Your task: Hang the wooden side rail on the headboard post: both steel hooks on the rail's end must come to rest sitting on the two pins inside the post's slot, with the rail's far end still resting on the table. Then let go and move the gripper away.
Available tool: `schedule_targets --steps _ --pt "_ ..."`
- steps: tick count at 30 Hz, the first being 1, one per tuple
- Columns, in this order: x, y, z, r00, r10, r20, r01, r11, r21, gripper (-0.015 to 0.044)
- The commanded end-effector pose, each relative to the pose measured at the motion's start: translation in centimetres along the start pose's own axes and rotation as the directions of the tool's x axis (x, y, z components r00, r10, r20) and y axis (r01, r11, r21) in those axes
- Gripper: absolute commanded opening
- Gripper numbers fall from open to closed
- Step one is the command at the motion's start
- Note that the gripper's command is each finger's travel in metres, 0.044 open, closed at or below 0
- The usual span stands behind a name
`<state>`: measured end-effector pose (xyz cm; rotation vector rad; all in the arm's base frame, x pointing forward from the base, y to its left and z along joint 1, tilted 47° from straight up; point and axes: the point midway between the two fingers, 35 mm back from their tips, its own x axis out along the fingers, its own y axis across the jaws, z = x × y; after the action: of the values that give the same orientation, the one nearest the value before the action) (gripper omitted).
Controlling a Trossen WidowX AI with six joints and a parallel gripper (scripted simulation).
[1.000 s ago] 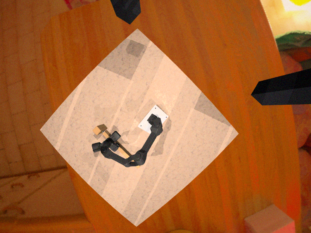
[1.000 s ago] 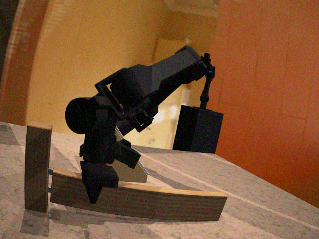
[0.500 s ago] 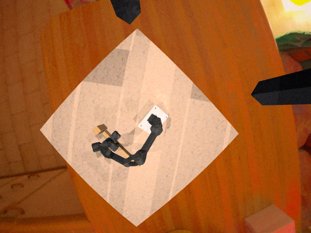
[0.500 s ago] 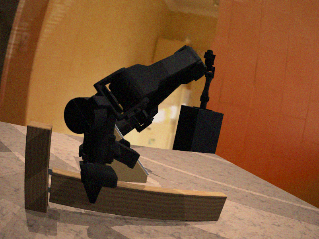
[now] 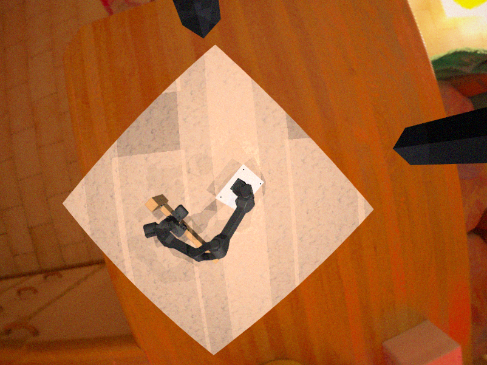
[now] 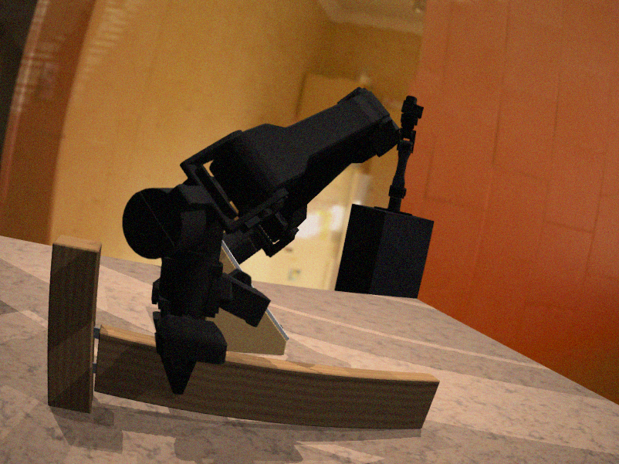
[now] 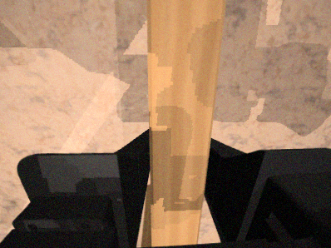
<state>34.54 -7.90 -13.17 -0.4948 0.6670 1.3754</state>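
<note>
Gripper (image 6: 177,376) is clamped on the wooden side rail (image 6: 309,389) beside the headboard post (image 6: 72,324); hooks barely visible; premature release risks unseated hooks.

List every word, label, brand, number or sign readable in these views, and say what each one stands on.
None: no readable text in any view.
The wooden side rail, headboard post and marbled table top show only grain and veining.
The black tool, shut on the rail, bears no marking.
The white base plate has only small dark dots at its corners, not characters.
</note>
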Motion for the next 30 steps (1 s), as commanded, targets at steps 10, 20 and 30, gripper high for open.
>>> schedule_targets --steps 10,20,30 --pt "-0.2 -0.06 -0.35 1.0 -0.006 -0.002 0.006 1.0 -0.001 0.0" --pt "-0.3 -0.08 -0.45 1.0 -0.006 -0.002 0.006 1.0 -0.001 0.0" --pt "-0.21 -0.07 -0.48 1.0 -0.006 -0.002 0.006 1.0 -0.001 0.0"
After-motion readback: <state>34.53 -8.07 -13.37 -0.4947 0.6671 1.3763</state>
